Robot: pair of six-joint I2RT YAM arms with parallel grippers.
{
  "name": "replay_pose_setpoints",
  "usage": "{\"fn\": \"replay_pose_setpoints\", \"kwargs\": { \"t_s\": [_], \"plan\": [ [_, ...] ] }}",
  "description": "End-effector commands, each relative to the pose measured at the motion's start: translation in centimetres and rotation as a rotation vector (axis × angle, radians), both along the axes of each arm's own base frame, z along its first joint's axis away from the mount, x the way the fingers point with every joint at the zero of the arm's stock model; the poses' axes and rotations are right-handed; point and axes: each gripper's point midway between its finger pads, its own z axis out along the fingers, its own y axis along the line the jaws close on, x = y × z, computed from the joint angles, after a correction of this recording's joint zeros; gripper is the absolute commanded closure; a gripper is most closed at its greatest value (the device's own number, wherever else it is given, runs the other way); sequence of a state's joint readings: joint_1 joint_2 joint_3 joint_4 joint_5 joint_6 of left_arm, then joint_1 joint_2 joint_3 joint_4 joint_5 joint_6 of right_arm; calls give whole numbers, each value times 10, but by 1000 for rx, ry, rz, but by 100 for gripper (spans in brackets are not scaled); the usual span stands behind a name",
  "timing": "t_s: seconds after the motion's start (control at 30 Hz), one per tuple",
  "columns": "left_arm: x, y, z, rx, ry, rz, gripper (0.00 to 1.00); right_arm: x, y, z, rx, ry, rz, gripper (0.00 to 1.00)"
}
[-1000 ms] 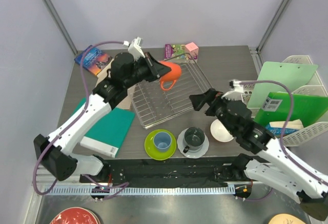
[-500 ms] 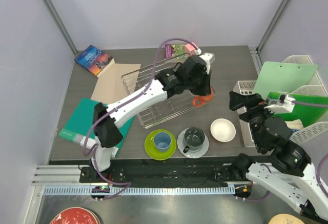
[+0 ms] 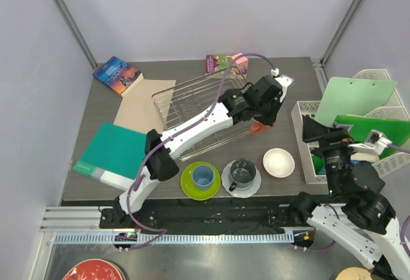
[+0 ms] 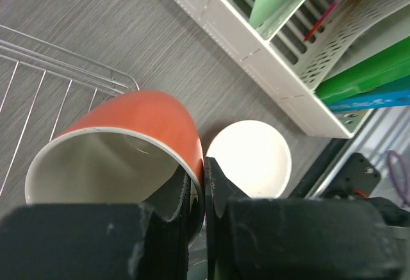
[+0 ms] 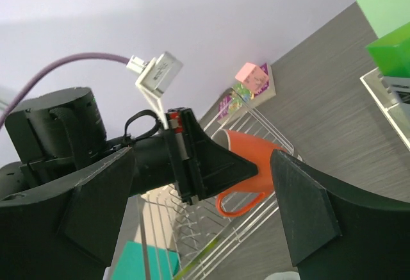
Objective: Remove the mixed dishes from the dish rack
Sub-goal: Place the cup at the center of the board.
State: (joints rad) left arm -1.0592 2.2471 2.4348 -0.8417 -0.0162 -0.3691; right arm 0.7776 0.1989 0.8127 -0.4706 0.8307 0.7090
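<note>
My left gripper (image 3: pixel 261 118) is shut on the rim of the orange mug (image 3: pixel 255 128). It holds the mug in the air over the right end of the wire dish rack (image 3: pixel 192 110). In the left wrist view one finger is inside the mug (image 4: pixel 134 132) and one outside, with the white bowl (image 4: pixel 251 158) below. The bowl (image 3: pixel 278 163) sits on the table. The light blue cup (image 3: pixel 203 177) stands on the lime-green plate (image 3: pixel 188 187). The dark grey mug (image 3: pixel 242 172) stands on the pale plate (image 3: pixel 228 187). My right gripper (image 3: pixel 312 128) is open and empty, raised to the right; its view shows the mug (image 5: pixel 256 161).
White lattice baskets (image 3: pixel 378 164) with a green clipboard (image 3: pixel 355 97) and folders stand at the right. A teal book (image 3: pixel 115 152), brown paper (image 3: pixel 144 107) and a blue book (image 3: pixel 115 73) lie at the left. A pink cube (image 3: pixel 239 59) sits behind the rack.
My left arm has swung right, carrying the orange mug from the rack's far middle to its right end. My right arm has drawn back to the right, away from the bowl.
</note>
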Motion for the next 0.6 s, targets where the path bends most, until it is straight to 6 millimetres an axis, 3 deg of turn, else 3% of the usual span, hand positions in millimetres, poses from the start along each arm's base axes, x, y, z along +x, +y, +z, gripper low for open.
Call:
{"fn": "replay_pose_setpoints", "kwargs": {
  "t_s": [0.0,0.17,0.4,0.57],
  "plan": [
    [11,-3,20,-15,-104,-6,100,12,18,10,-52,20,32,9],
    [5,-10,0,23,-88,-33,99,19,27,3,-71,47,42,8],
    [10,-18,-30,58,-72,-25,100,20,30,-6,-62,59,50,8],
    [15,-26,-37,49,-84,-33,100,20,28,-7,-65,60,42,8]
  ]
}}
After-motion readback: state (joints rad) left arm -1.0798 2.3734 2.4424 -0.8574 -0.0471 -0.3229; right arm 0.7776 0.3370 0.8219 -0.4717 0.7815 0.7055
